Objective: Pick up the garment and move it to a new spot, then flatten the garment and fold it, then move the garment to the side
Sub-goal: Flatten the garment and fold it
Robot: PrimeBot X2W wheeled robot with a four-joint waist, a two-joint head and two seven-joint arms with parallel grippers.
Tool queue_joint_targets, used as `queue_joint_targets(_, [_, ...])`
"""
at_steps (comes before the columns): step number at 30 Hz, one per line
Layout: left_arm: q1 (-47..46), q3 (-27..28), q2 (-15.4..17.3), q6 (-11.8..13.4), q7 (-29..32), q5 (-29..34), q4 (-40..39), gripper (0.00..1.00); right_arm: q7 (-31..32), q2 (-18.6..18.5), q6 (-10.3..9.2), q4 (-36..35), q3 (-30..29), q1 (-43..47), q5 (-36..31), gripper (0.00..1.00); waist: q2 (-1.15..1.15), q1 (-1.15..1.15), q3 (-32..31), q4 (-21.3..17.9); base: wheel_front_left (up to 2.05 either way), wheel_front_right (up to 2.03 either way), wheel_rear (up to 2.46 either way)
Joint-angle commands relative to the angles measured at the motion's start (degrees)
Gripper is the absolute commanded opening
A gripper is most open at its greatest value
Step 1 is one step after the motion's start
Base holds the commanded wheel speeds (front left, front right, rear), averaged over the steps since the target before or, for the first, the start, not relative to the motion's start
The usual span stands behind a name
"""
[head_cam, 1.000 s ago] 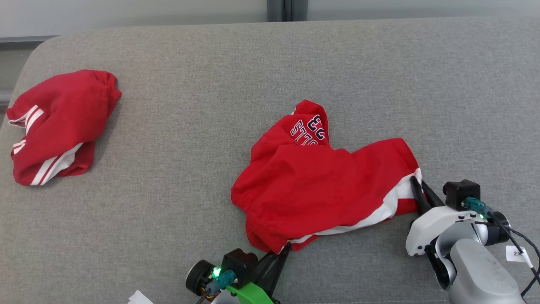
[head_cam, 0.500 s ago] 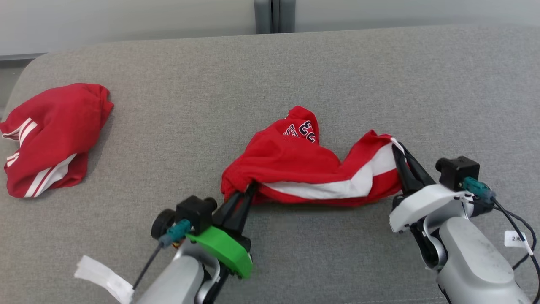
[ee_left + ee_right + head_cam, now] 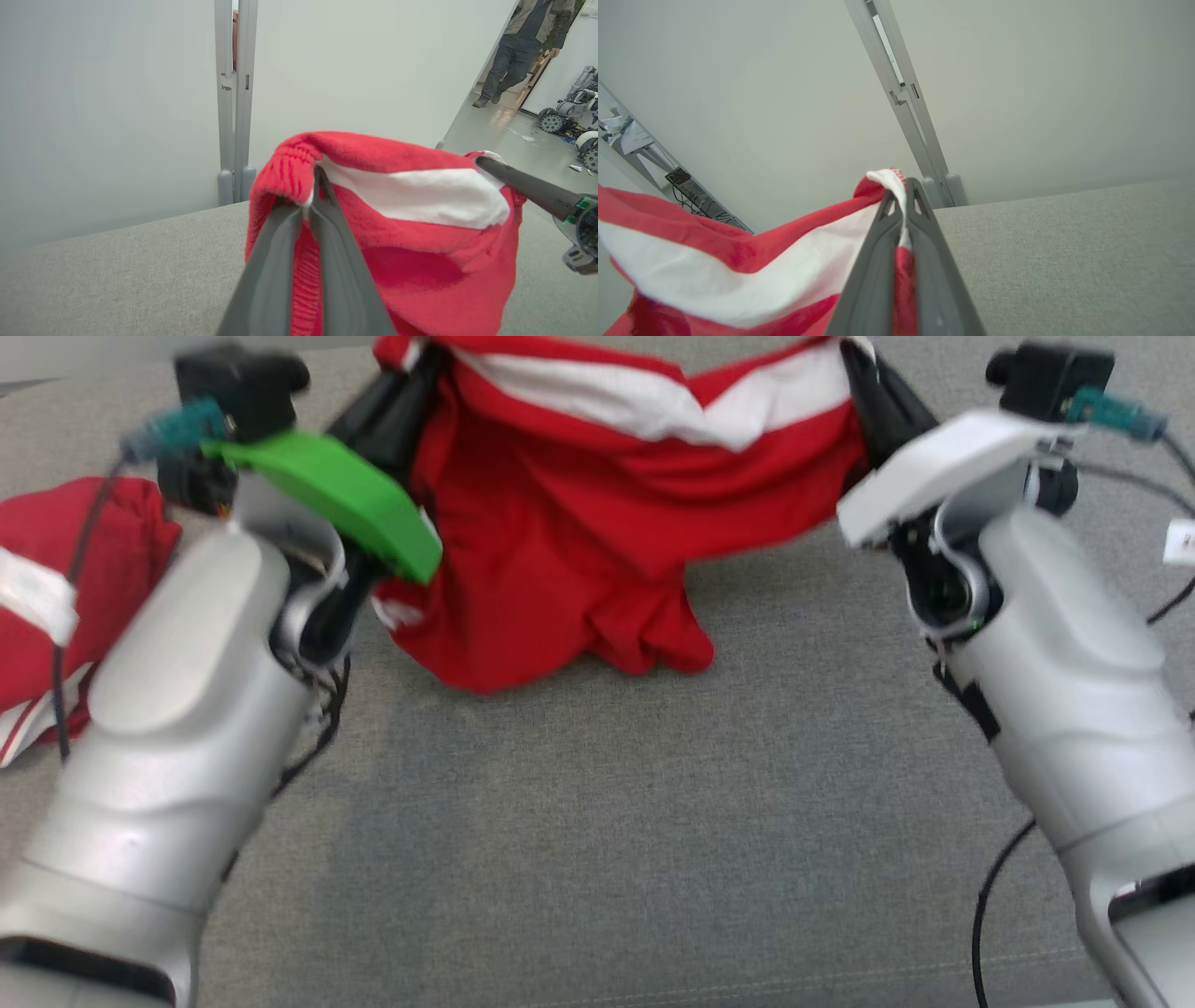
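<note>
Above the grey cushion (image 3: 597,859) the garment (image 3: 560,541) now hangs lifted, pick-up done, left gripper (image 3: 314,186) and right gripper (image 3: 905,196) clenching it

We count two red garments with white stripes: the hanging garment (image 3: 560,523) at the far middle and the lying garment (image 3: 56,560) at the left. We count two grippers, the left gripper (image 3: 316,175) and the right gripper (image 3: 906,186). We see also one grey padded surface (image 3: 597,821), one grey post (image 3: 235,93), and one person (image 3: 525,42) far at the right.
</note>
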Motion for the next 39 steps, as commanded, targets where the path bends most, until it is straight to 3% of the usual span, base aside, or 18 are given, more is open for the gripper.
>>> queue_joint_targets(1, [-4.96,0.60,0.29,-0.17,0.84,-1.51,1.38,0.00,0.34,-0.10,-0.04,0.84,-0.51,-4.70,1.76,0.00,0.00,0.00,5.27,-2.19,0.00,0.00,0.00])
queue_joint_targets(11, [-34.43,1.71,-1.30,-0.17,0.89,-5.73,11.60,0.00,-0.12,2.56,-0.04,11.80,-5.61,-33.33,9.87,0.00,0.00,0.00,10.97,-3.34,0.00,0.00,0.00])
queue_joint_targets(16, [-42.90,0.94,-2.40,-0.17,-2.22,-6.80,14.01,0.00,-1.56,2.58,-0.03,16.58,-6.11,-42.10,9.94,0.00,0.00,0.00,11.90,-2.96,0.00,0.00,0.00])
queue_joint_targets(19, [-43.30,-0.28,-2.89,-0.17,-3.64,-8.34,14.25,0.00,-1.56,2.35,-0.03,18.11,-5.08,-43.17,10.03,0.00,0.00,0.00,12.41,-2.66,0.00,0.00,0.00])
queue_joint_targets(28, [-30.20,-8.26,-0.70,-0.17,-8.30,-13.47,11.45,0.00,-1.87,0.10,-0.03,16.80,0.29,-31.72,13.09,0.00,0.00,0.00,12.85,-2.32,0.00,0.00,0.00])
queue_joint_targets(33, [-18.30,-11.18,1.24,-0.17,-11.10,-16.44,7.18,0.00,-2.07,-2.11,-0.03,13.00,3.62,-20.04,16.75,0.00,0.00,0.00,10.90,-2.38,0.00,0.00,0.00])
queue_joint_targets(39, [-3.57,-11.70,2.78,-0.17,-12.17,-15.38,1.38,0.00,-2.14,-5.54,-0.03,6.30,6.42,-5.25,22.86,0.00,0.00,0.00,6.84,-1.57,0.00,0.00,0.00])
